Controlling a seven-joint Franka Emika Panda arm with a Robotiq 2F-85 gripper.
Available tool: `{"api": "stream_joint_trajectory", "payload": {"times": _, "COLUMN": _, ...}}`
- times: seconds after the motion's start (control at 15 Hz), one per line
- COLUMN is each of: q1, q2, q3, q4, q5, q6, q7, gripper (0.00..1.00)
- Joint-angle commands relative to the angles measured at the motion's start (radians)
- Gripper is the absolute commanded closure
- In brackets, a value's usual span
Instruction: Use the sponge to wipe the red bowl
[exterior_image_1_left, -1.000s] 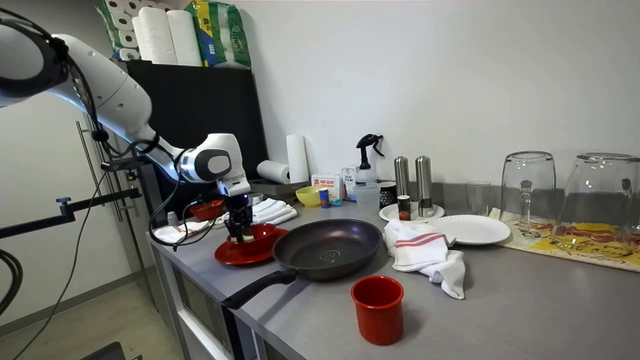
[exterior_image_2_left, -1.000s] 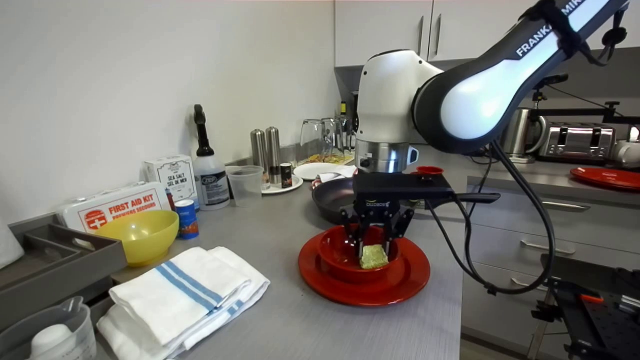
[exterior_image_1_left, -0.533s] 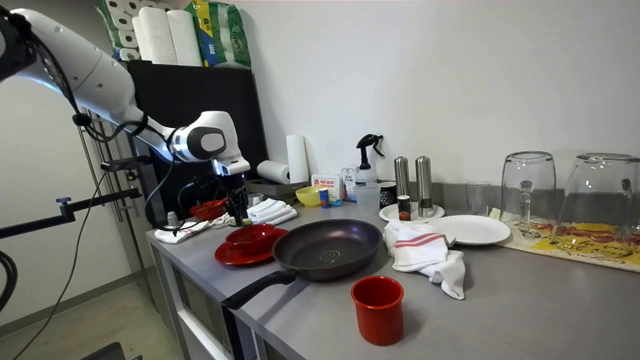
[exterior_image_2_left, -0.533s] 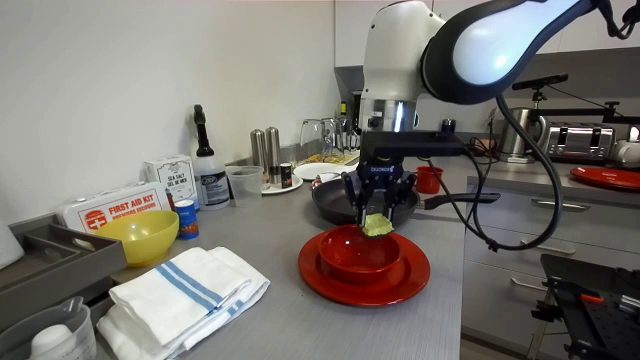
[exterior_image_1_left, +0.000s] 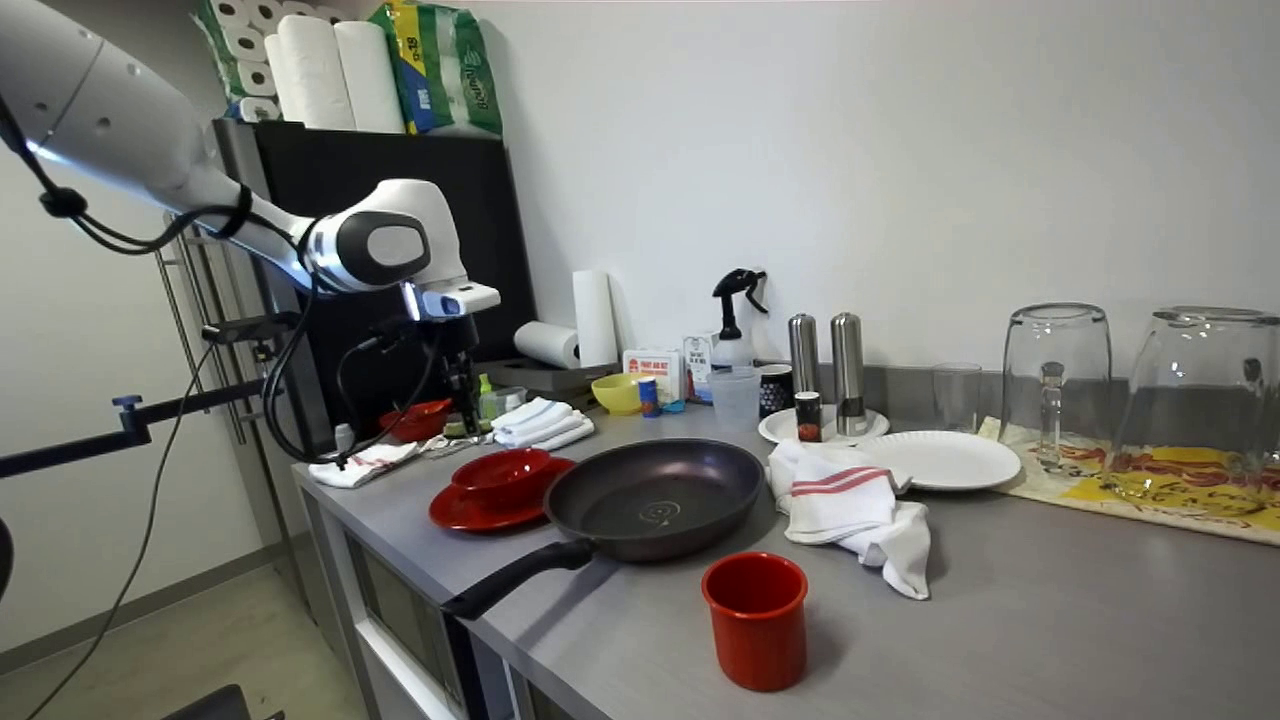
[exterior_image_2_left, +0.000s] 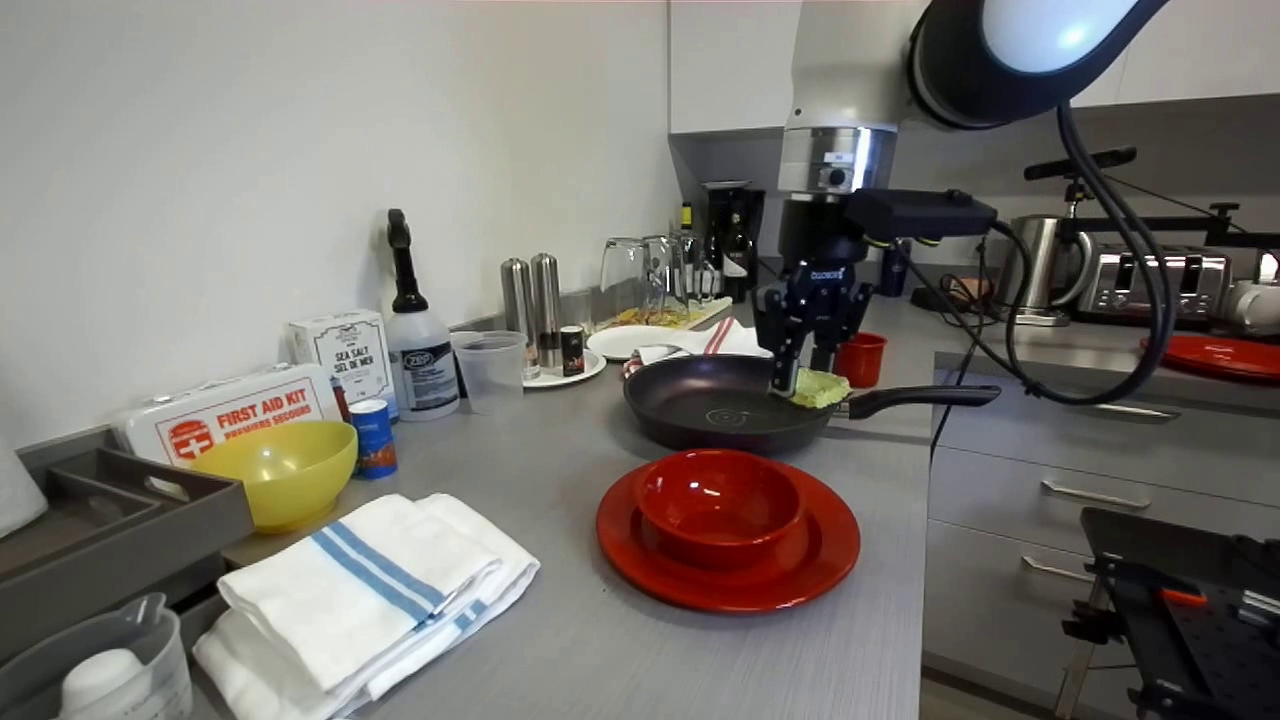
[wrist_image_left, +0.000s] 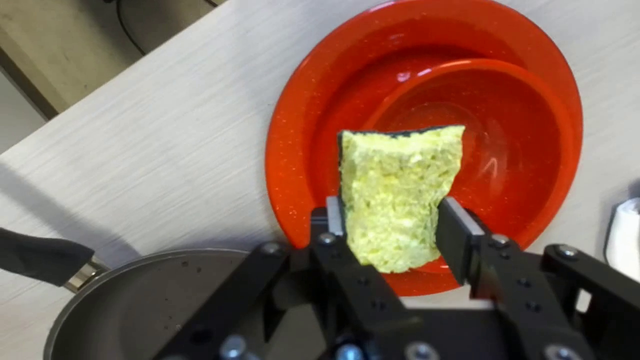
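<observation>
The red bowl (exterior_image_2_left: 715, 515) is glossy and round, standing on a wider red plate (exterior_image_2_left: 835, 565) in both exterior views. My gripper (wrist_image_left: 392, 216) is shut on a yellow-green sponge (wrist_image_left: 402, 192) with a dark backing, and both pads press its sides. Held well above the dishes, the sponge (exterior_image_2_left: 822, 388) touches neither the bowl nor the plate. From the wrist, the sponge hides part of the bowl (wrist_image_left: 515, 130), whose inside otherwise shows.
A black frying pan (exterior_image_1_left: 655, 500) sits beside the plate, its handle pointing over the counter edge. A red cup (exterior_image_1_left: 755, 620) and a crumpled white towel (exterior_image_1_left: 850, 500) stand past it. Folded towels (exterior_image_2_left: 370, 590) and a yellow bowl (exterior_image_2_left: 280, 475) lie on the opposite side.
A second ago the sponge was down inside the red bowl. My gripper has lifted it out and carried it up and sideways, still held. The bowl and plate have not moved.
</observation>
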Motion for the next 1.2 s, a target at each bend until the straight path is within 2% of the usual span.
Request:
{"api": "stream_joint_trajectory", "payload": {"times": 0.0, "q1": -0.044, "q2": -0.086, "q3": -0.001, "q4": -0.101, "q5": 0.012, "q6": -0.021, "q7": -0.092, "gripper": 0.77}}
{"api": "stream_joint_trajectory", "payload": {"times": 0.53, "q1": -0.134, "q2": -0.019, "q3": -0.018, "q4": -0.206, "q5": -0.004, "q6": 0.061, "q7": 0.069, "gripper": 0.77}}
{"api": "stream_joint_trajectory", "payload": {"times": 0.93, "q1": -0.155, "q2": 0.101, "q3": -0.052, "q4": -0.242, "q5": -0.02, "q6": 0.319, "q7": 0.35, "gripper": 0.77}}
{"api": "stream_joint_trajectory", "payload": {"times": 1.13, "q1": -0.142, "q2": 0.142, "q3": -0.081, "q4": -0.25, "q5": -0.059, "q6": 0.379, "q7": 0.494, "gripper": 0.77}}
